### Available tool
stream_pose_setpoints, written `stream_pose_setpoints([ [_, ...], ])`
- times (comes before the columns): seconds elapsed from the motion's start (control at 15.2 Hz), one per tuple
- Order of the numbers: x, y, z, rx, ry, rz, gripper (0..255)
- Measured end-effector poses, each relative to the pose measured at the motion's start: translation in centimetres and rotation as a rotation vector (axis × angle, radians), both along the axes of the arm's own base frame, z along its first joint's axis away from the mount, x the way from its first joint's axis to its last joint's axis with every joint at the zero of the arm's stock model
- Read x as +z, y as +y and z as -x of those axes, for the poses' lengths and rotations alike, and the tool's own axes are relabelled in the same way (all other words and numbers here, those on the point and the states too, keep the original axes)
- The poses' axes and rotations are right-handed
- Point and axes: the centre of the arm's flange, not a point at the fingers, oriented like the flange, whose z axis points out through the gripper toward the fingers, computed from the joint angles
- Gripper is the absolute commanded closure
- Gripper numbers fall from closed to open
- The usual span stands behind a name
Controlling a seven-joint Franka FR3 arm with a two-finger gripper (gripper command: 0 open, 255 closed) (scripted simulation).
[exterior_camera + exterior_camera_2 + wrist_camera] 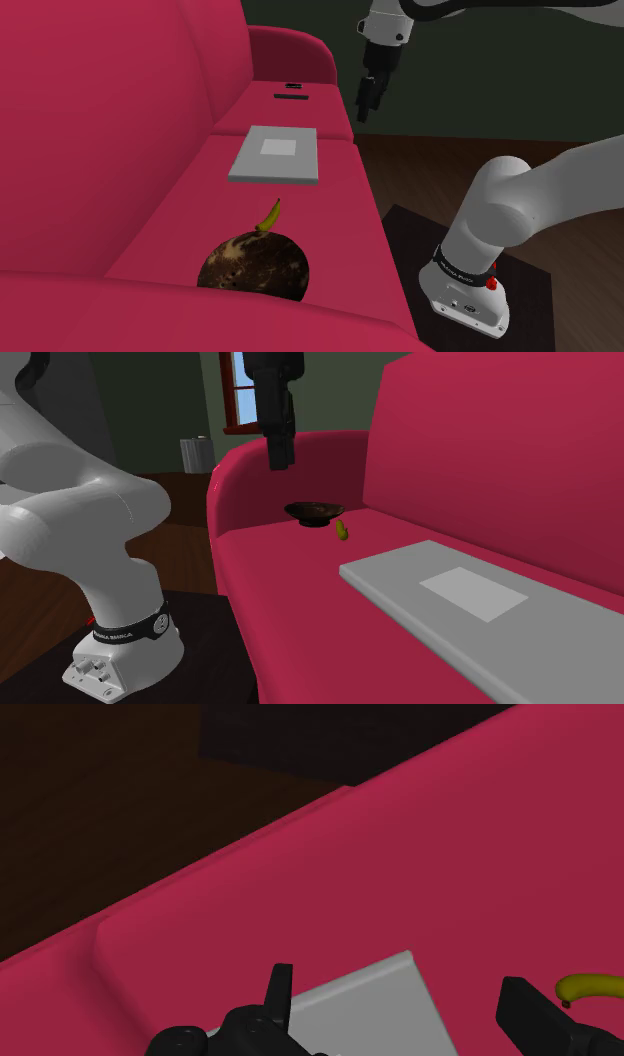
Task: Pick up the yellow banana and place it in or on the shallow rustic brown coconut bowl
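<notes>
A small yellow banana lies on the red sofa seat, just behind a dark brown mottled bowl that is nearest the camera in the shoulder view. In the second exterior view the bowl sits by the armrest with the banana touching or almost touching its rim. My gripper hangs high over the seat's front edge, well away from both. In the wrist view the gripper is open and holds nothing, and the banana shows beyond one finger.
A flat grey slab with a paler square on top lies on the seat between the gripper and the banana. Two small black things sit near the far armrest. The arm's base stands on a dark box beside the sofa.
</notes>
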Motion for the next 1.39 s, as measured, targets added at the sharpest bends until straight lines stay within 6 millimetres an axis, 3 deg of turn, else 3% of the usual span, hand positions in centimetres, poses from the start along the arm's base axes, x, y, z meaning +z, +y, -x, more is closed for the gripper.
stream_pose_setpoints([
  [0.2,-0.7,1.3,0.4,-0.061,0.004,-0.004,0],
  [0.73,-5.8,9.9,1.5,-0.486,0.027,-0.034,0],
  [1.39,-11.8,20.3,-2.6,-1.039,0.057,-0.072,0],
])
